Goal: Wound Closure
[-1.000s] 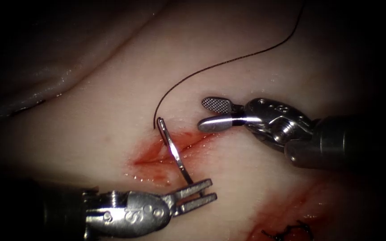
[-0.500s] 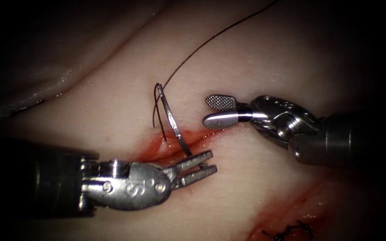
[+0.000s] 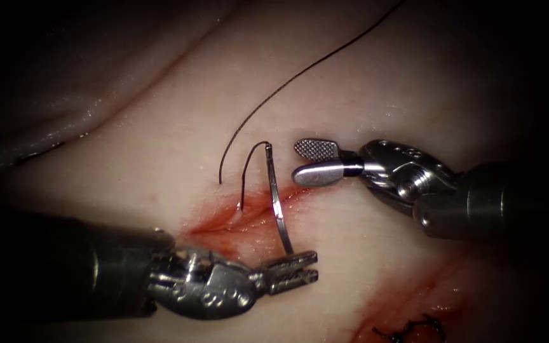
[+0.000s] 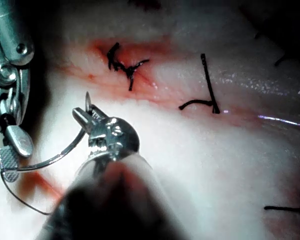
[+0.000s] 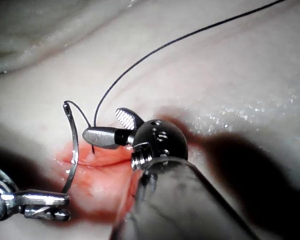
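left tool: coming in from the lower left, jaws clamped on the needle close to its pointed end; in the left wrist view the tip is poking just past the jaws.
needle: sitting clear of the tissue, arcing up from the left tool across the cut with its thread end highest, near the right tool. Over the last second it is lifting and swinging toward the right side of the cut, so it looks held up to keep it free of the wound.
thread: running from the needle's tail in a short loop down into the tissue at the cut's upper edge, coming out just left of that and trailing away to the upper right, slack.
right tool: hovering just right of the needle's tail, jaws spread wide, gripping nothing; barely shifting between frames.
red fluid: pooling along the cut under the needle.
older stitches: dark knots sitting on another reddened line, seen from the left wrist.
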